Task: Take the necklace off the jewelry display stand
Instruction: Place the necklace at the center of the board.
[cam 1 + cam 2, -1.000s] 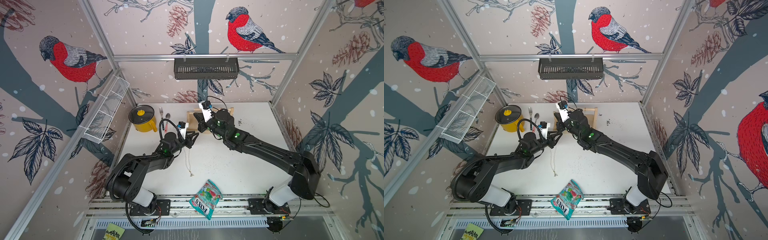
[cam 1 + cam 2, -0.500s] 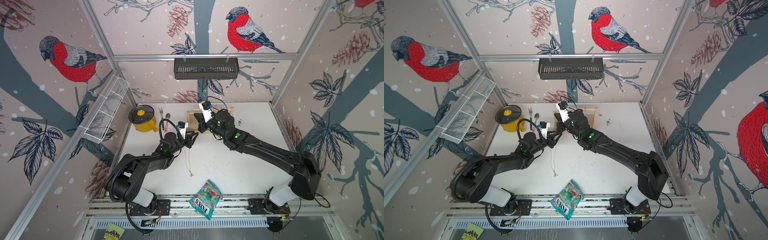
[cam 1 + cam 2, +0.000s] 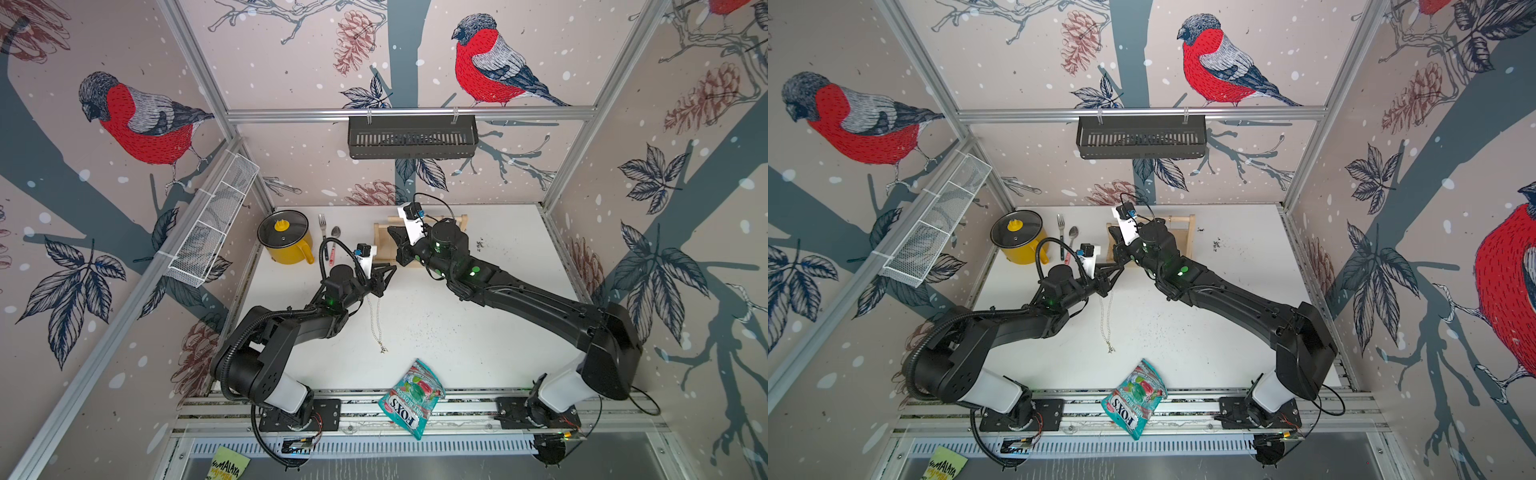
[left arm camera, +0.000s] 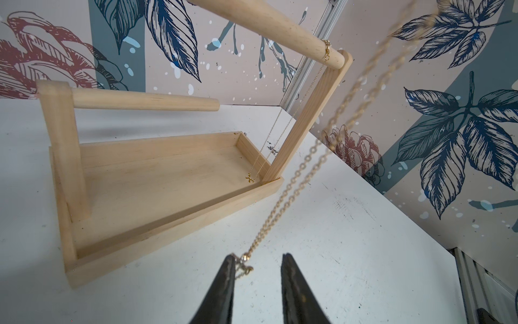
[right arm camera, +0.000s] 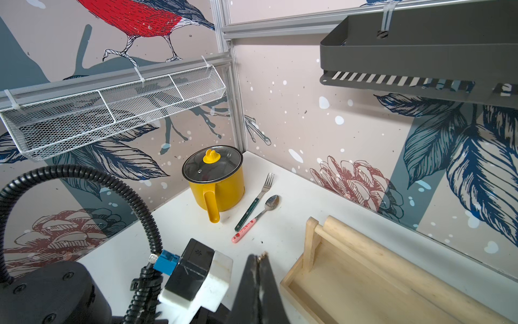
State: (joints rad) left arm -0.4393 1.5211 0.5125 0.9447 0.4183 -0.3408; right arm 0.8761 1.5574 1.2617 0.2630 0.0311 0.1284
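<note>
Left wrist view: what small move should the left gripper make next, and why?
Probably close the left gripper on the loose end of the gold chain: its jaws stand apart, that end lies against one finger, and the shut right gripper pinches gold links. A thinner necklace hangs on the stand.

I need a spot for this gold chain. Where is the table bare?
Bare table lies right of the jewelry display stand, toward the right wall, and between the pearl necklace and the right arm. Crowded: back left, with pot, fork, spoon; a candy bag overlaps the front edge. The right pincer grips the gold chain.
</note>
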